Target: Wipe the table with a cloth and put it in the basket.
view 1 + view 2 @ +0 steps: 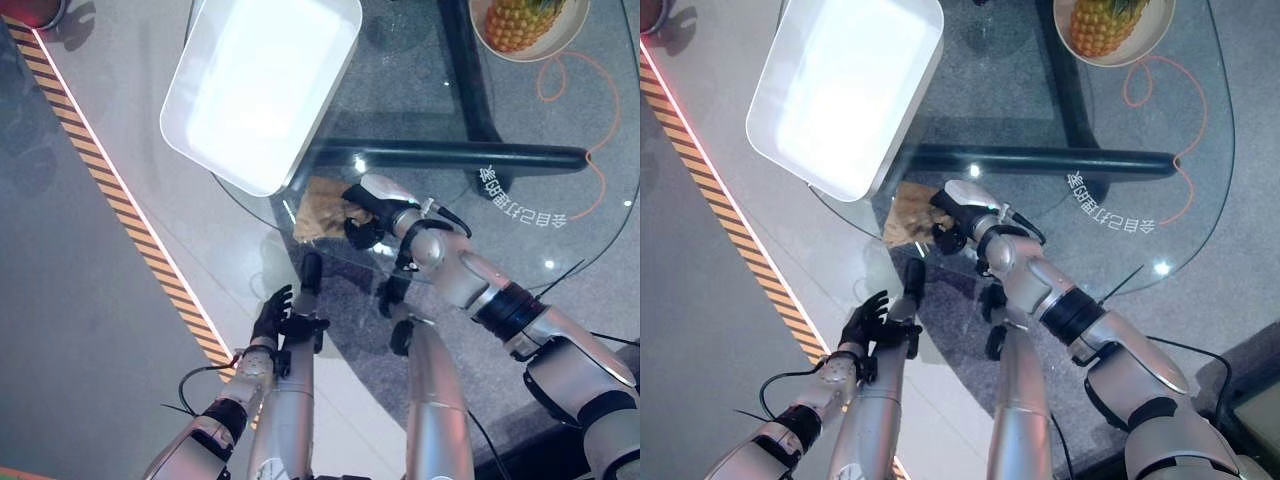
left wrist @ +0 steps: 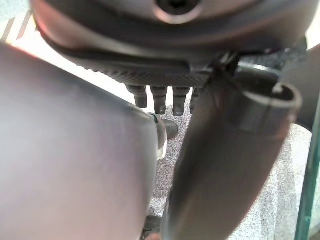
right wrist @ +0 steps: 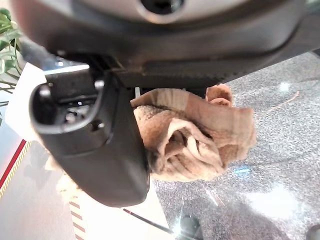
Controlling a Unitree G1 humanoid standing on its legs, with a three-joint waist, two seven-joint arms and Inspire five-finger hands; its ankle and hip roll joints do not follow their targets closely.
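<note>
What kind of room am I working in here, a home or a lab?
Hard to say; perhaps a staged demo space. A round glass table holds a pineapple in a bowl and a white basket, while striped hazard tape marks the floor. The right hand grips the cloth.

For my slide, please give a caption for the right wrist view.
Right hand grips a crumpled tan cloth above the glass table.

A pineapple [image 1: 522,20] on a pale plate [image 1: 556,40] sits upper right; an orange cord [image 1: 590,95] loops just below it, probably on the floor.
</note>
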